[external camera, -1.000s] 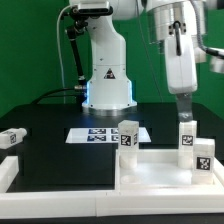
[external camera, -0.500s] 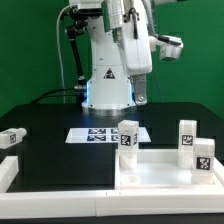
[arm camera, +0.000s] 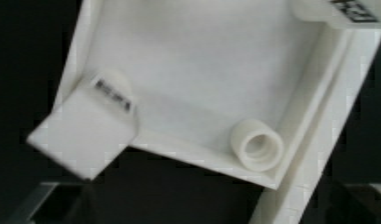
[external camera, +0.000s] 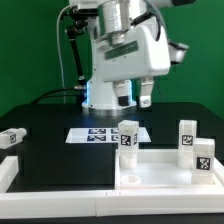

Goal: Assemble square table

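Square table work centres on the white slab [external camera: 160,165], lying flat on the black desk [external camera: 50,145] toward the exterior view's right, its raised rim facing up.

Going from the exterior view's left: a short white tagged leg block [external camera: 11,138] lies on its side at the far left, well apart from the slab. Next comes the marker board [external camera: 103,133], flat on the desk in front of the arm's base. Just past it a second leg block [external camera: 128,134] stands upright at the slab's rear corner, and two more leg blocks [external camera: 196,145] stand upright together on the slab's right side. White border bars [external camera: 60,200] run along the front.

Above all this the gripper [external camera: 134,97] hangs high over the desk, tilted, apart from every part. Its fingers [external camera: 145,97] carry nothing visible, and they stand released; the wrist view shows the slab's rim, a round corner hole [arm camera: 258,147] and a leg block [arm camera: 84,128] leaning at the slab's edge.

My judgement is that three legs are already set in the slab's corners and the last one must be fetched next. The risk lies in the descent: coming down tilted beside the crowded upright blocks, a finger could clip one and topple it, or nudge the slab out of position against the bars.
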Controlling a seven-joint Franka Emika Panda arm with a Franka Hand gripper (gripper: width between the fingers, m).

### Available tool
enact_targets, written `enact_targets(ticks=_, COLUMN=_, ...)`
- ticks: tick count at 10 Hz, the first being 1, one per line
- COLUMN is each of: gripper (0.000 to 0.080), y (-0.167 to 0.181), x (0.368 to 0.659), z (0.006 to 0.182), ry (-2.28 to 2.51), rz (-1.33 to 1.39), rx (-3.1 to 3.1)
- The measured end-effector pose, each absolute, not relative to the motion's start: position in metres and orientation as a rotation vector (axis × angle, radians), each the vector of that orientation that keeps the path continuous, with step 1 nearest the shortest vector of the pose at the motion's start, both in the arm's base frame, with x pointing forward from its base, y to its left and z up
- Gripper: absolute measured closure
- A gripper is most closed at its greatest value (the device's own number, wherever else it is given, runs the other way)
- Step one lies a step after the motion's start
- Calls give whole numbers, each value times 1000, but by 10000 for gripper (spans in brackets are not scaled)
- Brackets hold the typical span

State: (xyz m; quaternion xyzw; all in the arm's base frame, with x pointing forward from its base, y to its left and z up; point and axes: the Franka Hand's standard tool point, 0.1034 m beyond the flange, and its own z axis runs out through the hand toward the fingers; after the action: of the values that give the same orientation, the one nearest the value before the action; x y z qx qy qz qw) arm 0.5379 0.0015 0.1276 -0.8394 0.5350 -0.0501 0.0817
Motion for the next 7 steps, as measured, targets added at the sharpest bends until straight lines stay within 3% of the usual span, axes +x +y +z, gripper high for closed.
enact_targets(ticks=4, gripper=151, y=-92, x=494, z=106, ry=922, rz=-177, rx=-2890)
enact_targets(ticks=7, gripper=151, y=-92, x=496, z=106, ry=668, rz=-190, rx=-2978)
